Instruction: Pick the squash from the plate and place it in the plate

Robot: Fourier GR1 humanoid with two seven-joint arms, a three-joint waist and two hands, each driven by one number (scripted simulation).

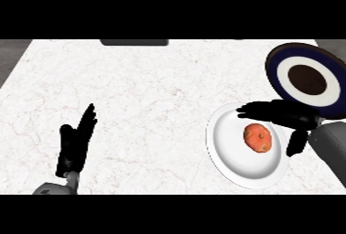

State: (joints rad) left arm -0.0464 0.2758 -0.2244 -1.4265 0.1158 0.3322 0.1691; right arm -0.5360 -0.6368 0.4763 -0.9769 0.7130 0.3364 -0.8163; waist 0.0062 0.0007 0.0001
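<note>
I see the squash (257, 137) lying near the middle of the white plate (226, 161) at the right of the frame, with the dark blue plate (276, 65) just beyond it in the upper right corner. My right hand (290, 116) hovers over the white plate's upper edge, fingers spread wide above the squash and holding nothing. My left hand (73, 146) rests open, fingers up, at lower left on the counter (148, 91).
</note>
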